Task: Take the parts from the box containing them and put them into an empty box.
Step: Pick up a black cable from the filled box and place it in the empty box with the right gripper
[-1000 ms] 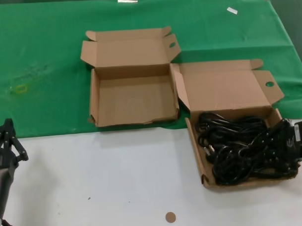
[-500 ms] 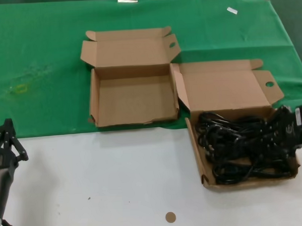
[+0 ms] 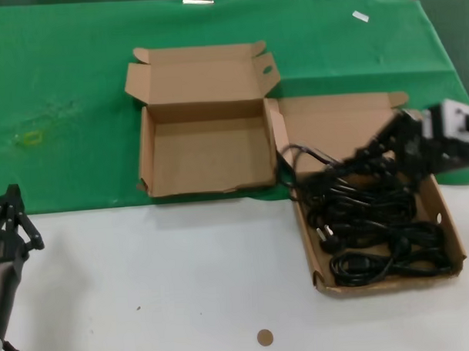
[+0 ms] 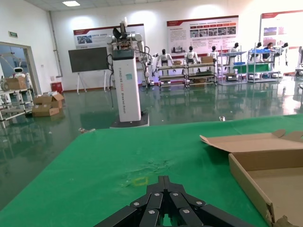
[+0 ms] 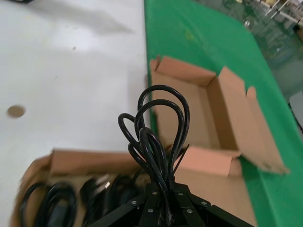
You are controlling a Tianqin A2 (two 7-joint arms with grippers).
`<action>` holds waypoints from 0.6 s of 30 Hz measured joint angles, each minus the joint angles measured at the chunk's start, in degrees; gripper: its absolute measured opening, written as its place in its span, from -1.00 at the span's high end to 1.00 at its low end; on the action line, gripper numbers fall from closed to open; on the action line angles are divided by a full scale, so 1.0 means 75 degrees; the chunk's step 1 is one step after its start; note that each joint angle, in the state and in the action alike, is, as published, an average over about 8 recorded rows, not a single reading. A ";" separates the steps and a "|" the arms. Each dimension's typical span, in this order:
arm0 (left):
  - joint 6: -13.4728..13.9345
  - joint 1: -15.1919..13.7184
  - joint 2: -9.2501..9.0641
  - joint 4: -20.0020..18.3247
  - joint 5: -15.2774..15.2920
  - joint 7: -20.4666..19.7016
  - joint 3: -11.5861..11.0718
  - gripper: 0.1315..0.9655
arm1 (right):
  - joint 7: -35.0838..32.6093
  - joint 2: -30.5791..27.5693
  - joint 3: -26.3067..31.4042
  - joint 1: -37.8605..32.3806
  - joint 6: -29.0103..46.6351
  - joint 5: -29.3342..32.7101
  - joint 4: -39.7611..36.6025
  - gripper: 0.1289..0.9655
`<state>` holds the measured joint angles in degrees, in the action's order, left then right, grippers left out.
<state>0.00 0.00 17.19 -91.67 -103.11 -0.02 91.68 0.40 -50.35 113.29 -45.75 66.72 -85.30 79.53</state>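
a white bench [image 3: 184,277] half covered by a green cloth [image 3: 62,89]; a small round brown disc [image 3: 264,338] lies on the white part.

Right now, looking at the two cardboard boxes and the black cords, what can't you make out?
- Right gripper: its fingertips are hidden by the lifted black power cord bundle in the right wrist view.
- Wider brown cardboard box: cord count unreadable in the head view, since the cords overlap.
- Narrower brown cardboard box: cut off by the left wrist view's edge.

Right gripper [image 3: 387,143] blurred; left gripper [image 3: 9,222] perhaps partly cropped.
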 joint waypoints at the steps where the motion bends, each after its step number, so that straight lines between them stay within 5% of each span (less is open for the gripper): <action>1: 0.0000 0.0000 0.0000 0.0000 0.0000 0.0000 0.0000 0.97 | 0.0030 0.0116 0.0056 -0.0134 0.0013 0.0060 -0.0048 0.93; 18: 0.0000 0.0000 0.0000 0.0000 0.0000 0.0000 0.0000 0.97 | 0.0451 0.2193 0.0975 -0.1747 -0.0161 0.0956 -0.1219 0.93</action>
<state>0.00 0.00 17.19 -91.67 -103.11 -0.02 91.68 3.79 -33.90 120.61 -58.85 65.51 -78.13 70.39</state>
